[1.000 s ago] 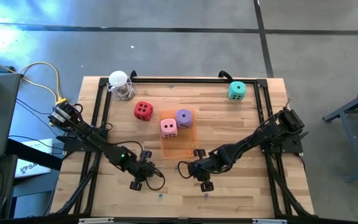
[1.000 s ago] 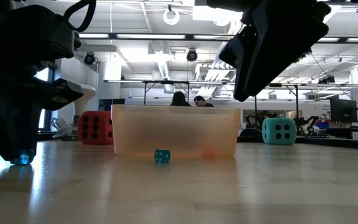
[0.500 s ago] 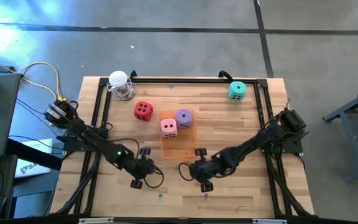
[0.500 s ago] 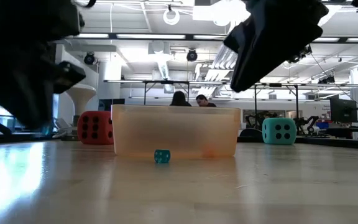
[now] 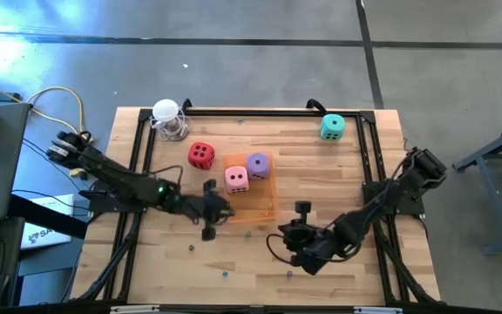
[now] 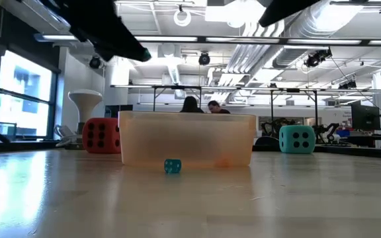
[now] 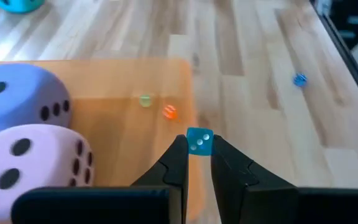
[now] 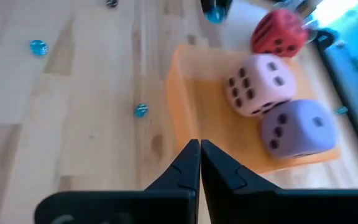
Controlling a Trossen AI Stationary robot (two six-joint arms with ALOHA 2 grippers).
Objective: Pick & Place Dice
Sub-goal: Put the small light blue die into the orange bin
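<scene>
- The left tool (image 7: 197,163) is closed on a tiny teal die (image 7: 199,140), pinched between its two tips and carried clear of the table (image 5: 321,174)
- Straight ahead of and just below that tool lies the orange tray (image 5: 262,201); in the left wrist view the tiny die hangs right at the tray's near edge, so the coming move, as I judge it, is a short push forward over the wall and a release
- Inside the tray, to one side of the tool's line, sit the pink die (image 7: 30,158) and the purple die (image 7: 18,93), touching each other; the free floor with two small beads, one green (image 7: 145,100) and one orange (image 7: 170,111), lies just ahead of the tips, so the drop should go there
- The right tool (image 8: 199,162) is closed on nothing, hovering on the tray's other side, well back from it, pointing toward the tray
- The left tool is clearly the nearer one to the tray
- The red die (image 5: 201,155) stands on the table just left of the tray, past the pink die from the right tool; the teal die (image 5: 332,127) is well apart, at the far corner on the right arm's side
- Both still lie outside the tray; a few tiny beads are loose on the table near the right tool
</scene>
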